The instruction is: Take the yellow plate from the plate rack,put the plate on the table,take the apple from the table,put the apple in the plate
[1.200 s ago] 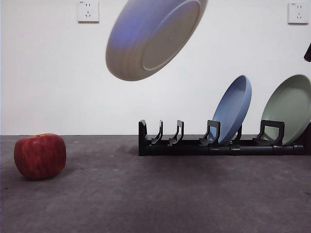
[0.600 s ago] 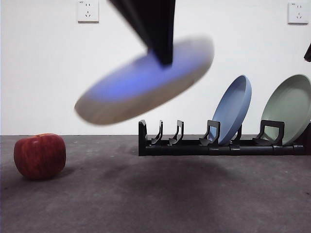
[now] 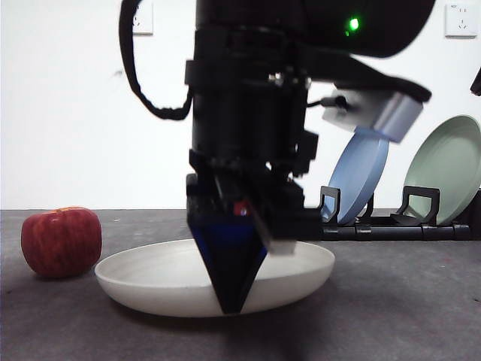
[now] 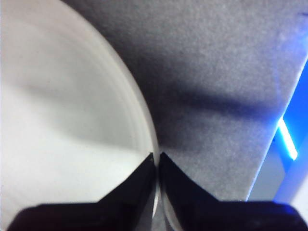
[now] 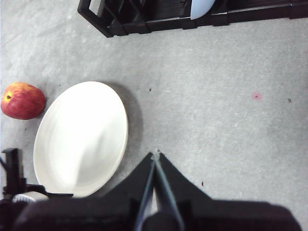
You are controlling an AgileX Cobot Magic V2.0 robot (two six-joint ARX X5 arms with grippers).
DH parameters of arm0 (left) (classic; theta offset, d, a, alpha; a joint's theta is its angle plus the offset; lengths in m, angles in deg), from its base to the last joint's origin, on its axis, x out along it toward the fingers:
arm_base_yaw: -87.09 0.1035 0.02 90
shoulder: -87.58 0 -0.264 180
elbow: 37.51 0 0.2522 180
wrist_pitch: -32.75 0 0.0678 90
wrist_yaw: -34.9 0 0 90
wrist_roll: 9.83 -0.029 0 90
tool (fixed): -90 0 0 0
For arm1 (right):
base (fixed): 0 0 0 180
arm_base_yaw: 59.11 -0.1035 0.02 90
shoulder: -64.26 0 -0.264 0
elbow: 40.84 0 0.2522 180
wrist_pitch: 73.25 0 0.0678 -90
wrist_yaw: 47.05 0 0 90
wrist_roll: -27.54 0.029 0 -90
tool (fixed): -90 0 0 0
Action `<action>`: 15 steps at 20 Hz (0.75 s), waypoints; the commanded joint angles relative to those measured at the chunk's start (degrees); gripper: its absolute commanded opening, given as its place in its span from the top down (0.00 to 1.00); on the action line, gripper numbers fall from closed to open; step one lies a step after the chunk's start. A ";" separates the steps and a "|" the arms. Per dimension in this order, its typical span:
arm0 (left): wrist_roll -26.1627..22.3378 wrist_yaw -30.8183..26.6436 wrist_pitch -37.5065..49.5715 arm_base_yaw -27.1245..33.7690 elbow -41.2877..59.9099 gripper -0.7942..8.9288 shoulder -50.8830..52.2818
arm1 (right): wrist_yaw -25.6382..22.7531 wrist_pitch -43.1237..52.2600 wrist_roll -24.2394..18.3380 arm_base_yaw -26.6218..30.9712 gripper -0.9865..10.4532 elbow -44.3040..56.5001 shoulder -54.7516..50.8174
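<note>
Front view shows the plate [image 3: 150,282] lying flat on the table [image 3: 406,301], right side up, with the apple [image 3: 62,242] just beside it and apart from it. The left gripper [image 3: 231,297] comes down from above, big and dark, and its tips pinch the near rim of the plate. From the left wrist camera the two jaws are closed on this rim [image 4: 144,139], one jaw inside the plate and one outside, with only the thin edge between them. The right wrist camera looks down from high up: the plate [image 5: 82,137] is between the apple [image 5: 21,100] and the bare table, and the rack [image 5: 159,17] stands well apart from it. The right gripper [image 5: 155,156] hangs over the bare table with jaws pressed together and nothing in them. Behind the arm, a blue plate [image 3: 364,177] and a green plate [image 3: 447,169] stand tilted in the rack [image 3: 391,226].
</note>
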State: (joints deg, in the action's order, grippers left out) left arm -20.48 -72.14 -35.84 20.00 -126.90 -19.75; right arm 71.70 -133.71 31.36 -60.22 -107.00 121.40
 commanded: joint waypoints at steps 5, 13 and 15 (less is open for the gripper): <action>-1.90 -0.50 0.02 0.37 0.39 0.34 -1.09 | 0.20 0.13 -0.87 -0.07 0.92 -0.26 0.09; -0.28 -0.57 -6.47 0.44 -5.05 0.17 2.34 | 0.22 0.35 -1.01 -0.07 0.92 -0.26 0.09; 1.29 -0.57 -10.82 0.42 -6.88 0.17 5.42 | 0.24 0.76 -1.03 -0.07 0.92 -0.26 0.09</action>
State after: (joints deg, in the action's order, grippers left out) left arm -20.59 -72.62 -46.40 20.42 -133.77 -14.59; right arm 71.72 -133.43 30.94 -60.22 -107.00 121.40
